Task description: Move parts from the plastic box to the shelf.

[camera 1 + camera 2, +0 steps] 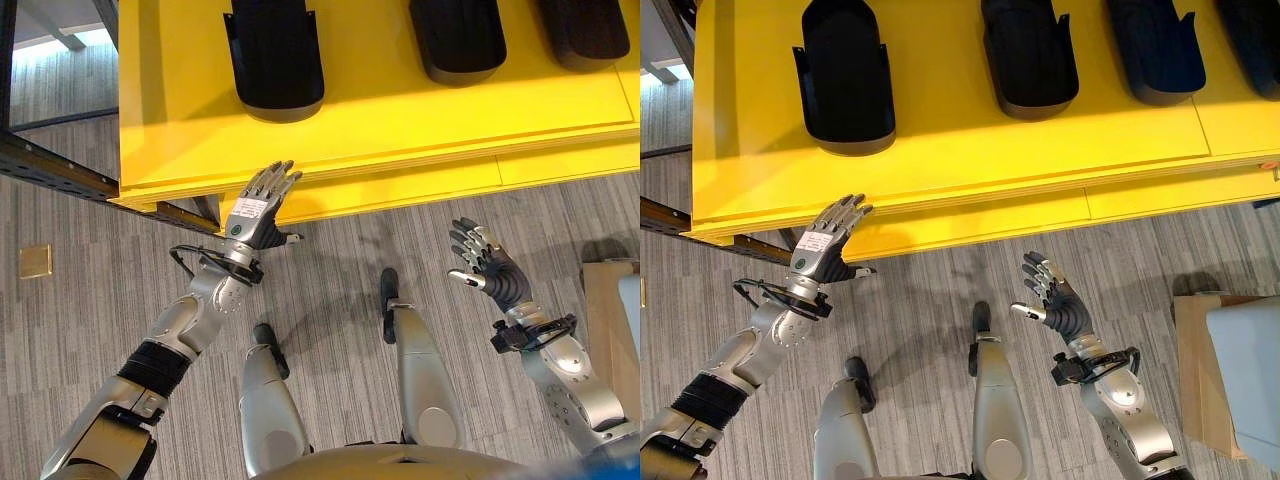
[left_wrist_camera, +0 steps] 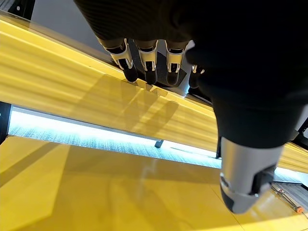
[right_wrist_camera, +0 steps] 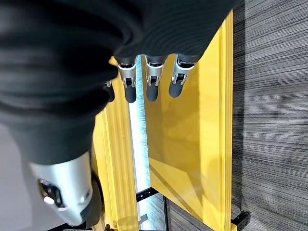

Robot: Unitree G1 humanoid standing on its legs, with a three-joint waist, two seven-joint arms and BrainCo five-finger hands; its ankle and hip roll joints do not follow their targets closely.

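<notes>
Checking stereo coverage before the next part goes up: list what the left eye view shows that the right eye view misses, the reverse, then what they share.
Left eye view alone: a small gold-coloured square plate on the floor beside the shelf's left corner.

Right eye view alone: a fourth black part at the far right of the shelf, and more of the pale plastic box on its cardboard sheet.

Both: the yellow shelf carrying black parts, the left robot hand open with its fingertips at the shelf edge, and the right robot hand open and empty over the carpet.

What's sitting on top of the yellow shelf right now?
Black parts lie in a row on the yellow shelf; four show in the right eye view. Both the left hand and right hand are empty, fingers open. The lower level is mostly bare.
</notes>
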